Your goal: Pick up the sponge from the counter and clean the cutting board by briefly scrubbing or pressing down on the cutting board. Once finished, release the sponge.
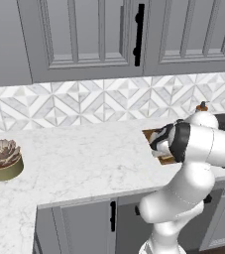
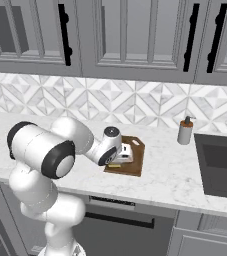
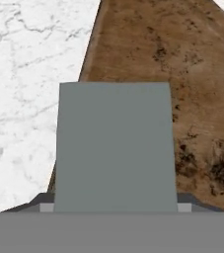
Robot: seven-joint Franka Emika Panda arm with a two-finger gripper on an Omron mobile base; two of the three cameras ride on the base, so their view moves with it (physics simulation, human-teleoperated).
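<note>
Hand view: the grey-green-topped rectangular foam sponge [image 3: 115,147] is sitting over the near-left edge of the dark brown mottled wooden cutting board [image 3: 192,84].
The gripper [image 2: 124,153] is apparently clamping it, though finger closure cannot be confirmed; pickup looks done, pressing underway, release pending on the white marble-look counter [image 3: 24,74].

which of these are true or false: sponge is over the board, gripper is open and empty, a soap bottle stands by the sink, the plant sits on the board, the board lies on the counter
1. The sponge is over the board: true.
2. The gripper is open and empty: false, it is shut on the sponge.
3. A soap bottle stands by the sink: true.
4. The plant sits on the board: false, it stands on the counter, far to the board's left.
5. The board lies on the counter: true.
</note>
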